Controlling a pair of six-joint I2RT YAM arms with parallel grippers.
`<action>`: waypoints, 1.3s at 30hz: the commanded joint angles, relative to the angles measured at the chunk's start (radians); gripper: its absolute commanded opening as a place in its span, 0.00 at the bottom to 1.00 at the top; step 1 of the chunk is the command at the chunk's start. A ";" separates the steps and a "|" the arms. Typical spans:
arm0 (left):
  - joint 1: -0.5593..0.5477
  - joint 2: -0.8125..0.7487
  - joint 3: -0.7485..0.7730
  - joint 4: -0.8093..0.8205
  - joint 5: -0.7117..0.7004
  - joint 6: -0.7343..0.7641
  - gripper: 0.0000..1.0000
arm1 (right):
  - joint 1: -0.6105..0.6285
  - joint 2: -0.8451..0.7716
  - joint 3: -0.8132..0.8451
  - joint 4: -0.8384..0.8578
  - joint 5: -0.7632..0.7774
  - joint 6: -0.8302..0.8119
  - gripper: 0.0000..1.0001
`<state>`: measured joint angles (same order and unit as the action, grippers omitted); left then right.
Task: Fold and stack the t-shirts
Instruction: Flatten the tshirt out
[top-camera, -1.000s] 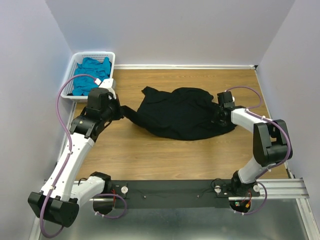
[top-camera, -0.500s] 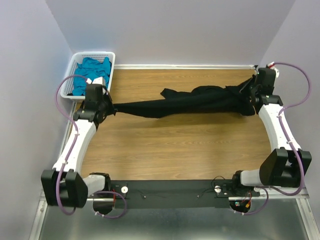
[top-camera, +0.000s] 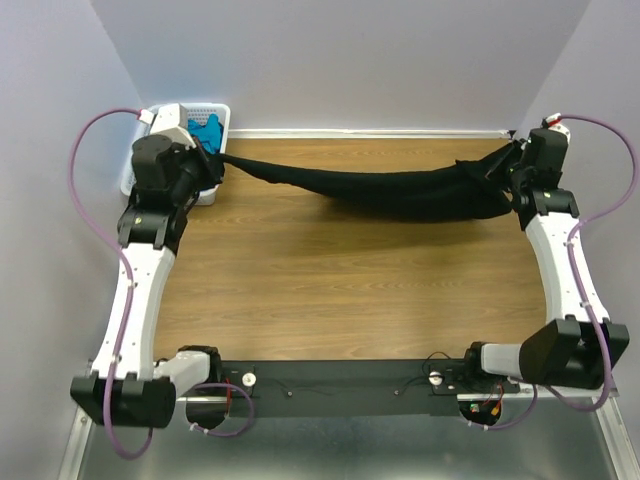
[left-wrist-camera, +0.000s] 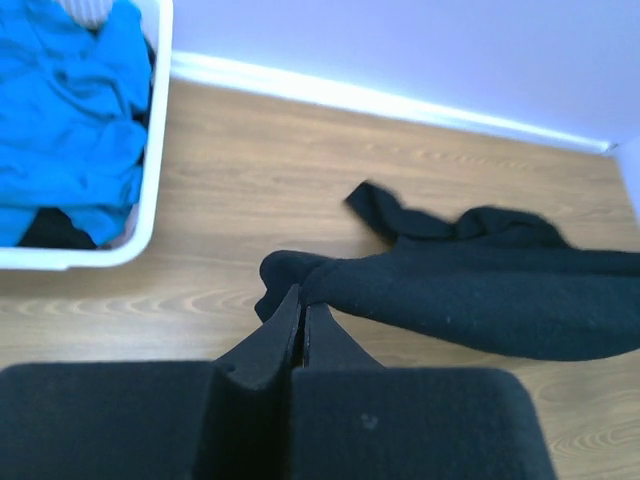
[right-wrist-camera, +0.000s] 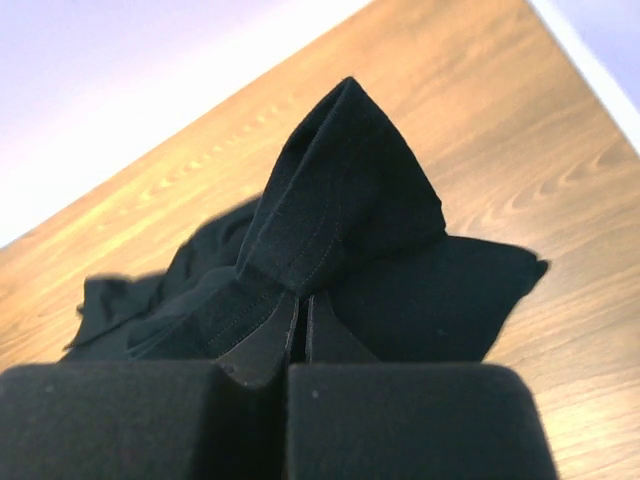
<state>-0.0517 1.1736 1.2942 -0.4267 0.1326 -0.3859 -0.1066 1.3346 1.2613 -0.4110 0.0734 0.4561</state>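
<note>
black t-shirt (top-camera: 410, 190), left hand (left-wrist-camera: 302, 302) pinching 1 end, right hand (right-wrist-camera: 302, 308) another

The wooden table (top-camera: 330, 290) carries a white basket (top-camera: 225, 130) at its far left corner. A black t-shirt (top-camera: 400, 190) sags, seemingly onto it, along the far side.

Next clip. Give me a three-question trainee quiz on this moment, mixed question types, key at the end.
1. Fill in: the left pincer and the right pincer are each ___ on the black t-shirt.
2. The teal-blue t-shirt lies: A, in the white basket; B, in the right pincer; C, on top of the black t-shirt.
3. True or false: the black t-shirt is folded into a neat square.

Key: 1 shut. 2 A. 3 false; it hangs stretched between the two pincers.
</note>
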 joint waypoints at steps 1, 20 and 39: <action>0.012 -0.130 -0.001 0.052 -0.037 0.021 0.00 | -0.011 -0.091 0.004 -0.002 0.028 -0.059 0.01; 0.012 0.210 -0.033 0.129 0.022 -0.001 0.00 | -0.011 0.185 0.058 -0.038 -0.109 -0.066 0.01; 0.012 0.353 0.545 0.130 0.073 0.013 0.00 | -0.011 0.040 0.245 0.058 -0.135 -0.022 0.01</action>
<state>-0.0502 1.6722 2.0449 -0.3779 0.1986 -0.3820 -0.1070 1.4727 1.5860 -0.3943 -0.0429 0.4095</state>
